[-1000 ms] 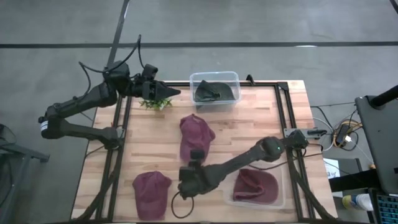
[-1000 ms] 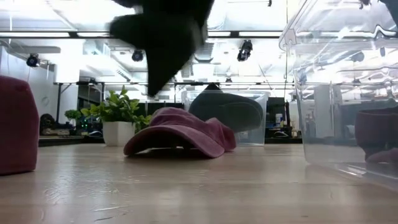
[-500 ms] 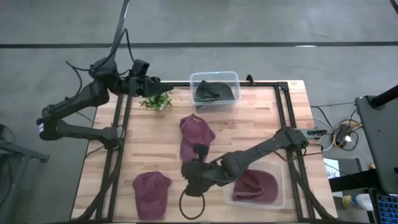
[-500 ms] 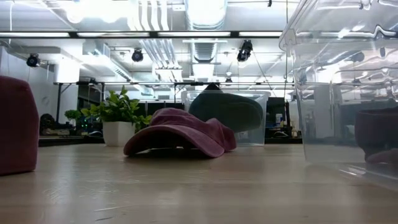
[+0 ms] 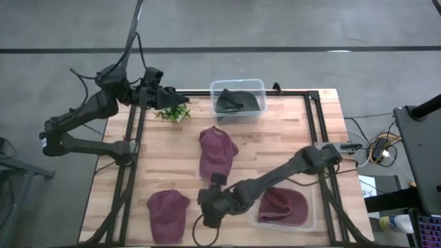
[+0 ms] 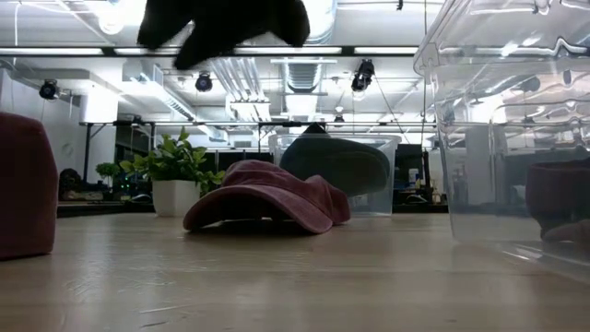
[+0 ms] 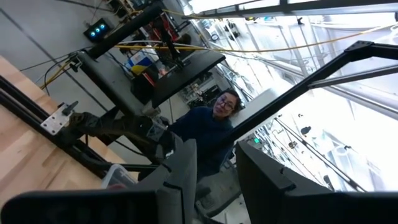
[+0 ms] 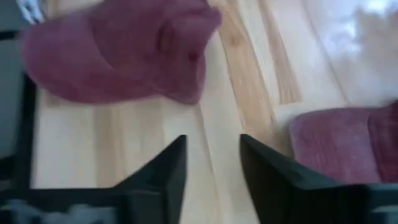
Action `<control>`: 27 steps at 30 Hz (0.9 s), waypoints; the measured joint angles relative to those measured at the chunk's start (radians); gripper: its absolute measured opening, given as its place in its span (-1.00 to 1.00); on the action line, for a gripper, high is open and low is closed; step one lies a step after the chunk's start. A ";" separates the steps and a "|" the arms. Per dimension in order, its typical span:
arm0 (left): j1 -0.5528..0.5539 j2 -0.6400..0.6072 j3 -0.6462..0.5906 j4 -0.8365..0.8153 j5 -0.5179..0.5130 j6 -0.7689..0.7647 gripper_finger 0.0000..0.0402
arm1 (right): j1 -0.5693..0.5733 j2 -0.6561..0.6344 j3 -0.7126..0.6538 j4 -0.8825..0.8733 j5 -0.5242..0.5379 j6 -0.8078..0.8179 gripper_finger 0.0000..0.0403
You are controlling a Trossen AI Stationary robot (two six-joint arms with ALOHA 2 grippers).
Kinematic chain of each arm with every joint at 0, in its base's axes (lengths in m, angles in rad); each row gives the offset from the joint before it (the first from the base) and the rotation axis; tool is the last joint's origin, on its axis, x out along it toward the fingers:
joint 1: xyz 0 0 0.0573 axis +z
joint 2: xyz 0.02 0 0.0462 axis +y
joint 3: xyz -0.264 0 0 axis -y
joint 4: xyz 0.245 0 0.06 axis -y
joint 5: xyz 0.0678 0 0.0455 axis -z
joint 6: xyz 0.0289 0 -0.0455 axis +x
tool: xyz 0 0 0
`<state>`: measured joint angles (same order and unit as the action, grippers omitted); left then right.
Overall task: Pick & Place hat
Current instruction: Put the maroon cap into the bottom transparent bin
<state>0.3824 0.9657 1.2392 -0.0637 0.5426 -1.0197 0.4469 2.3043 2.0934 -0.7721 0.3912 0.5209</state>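
The right hand (image 5: 209,207) hovers empty, fingers parted, over the bench (image 5: 275,148), between the near maroon cap (image 5: 167,213) and the middle maroon cap (image 5: 216,149). Beyond that cap, the left hand (image 5: 160,93), slightly parted, waits above the plant (image 5: 172,112).

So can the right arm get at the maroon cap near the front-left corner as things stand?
Probably yes: the right gripper hangs open just beside that maroon cap, with bare table between them and nothing on top of it.
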 joint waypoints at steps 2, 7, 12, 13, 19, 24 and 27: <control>0.000 0.000 0.000 -0.006 0.004 0.005 -0.47 | 0.000 0.026 0.006 0.001 0.015 0.000 -0.03; 0.000 0.000 -0.001 -0.017 0.013 0.009 -0.47 | -0.001 0.071 0.006 -0.007 0.140 -0.004 0.36; 0.000 -0.001 -0.001 -0.027 0.024 0.023 -0.47 | -0.003 0.116 0.003 -0.012 0.201 -0.022 0.56; 0.000 -0.001 -0.001 -0.028 0.025 0.023 -0.47 | -0.004 0.127 0.003 -0.018 0.220 -0.023 0.58; 0.000 -0.002 -0.001 -0.031 0.028 0.024 -0.47 | -0.007 0.182 0.003 -0.040 0.312 -0.067 0.62; 0.000 -0.002 -0.001 -0.035 0.049 0.032 -0.47 | -0.014 0.204 0.002 -0.123 0.413 -0.053 0.62; 0.000 -0.002 -0.001 -0.035 0.050 0.031 -0.47 | -0.027 0.229 0.000 -0.150 0.431 -0.069 0.62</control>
<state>0.3822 0.9642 1.2385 -0.0984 0.5926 -0.9888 0.4202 2.5337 2.0937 -0.9223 0.8217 0.4522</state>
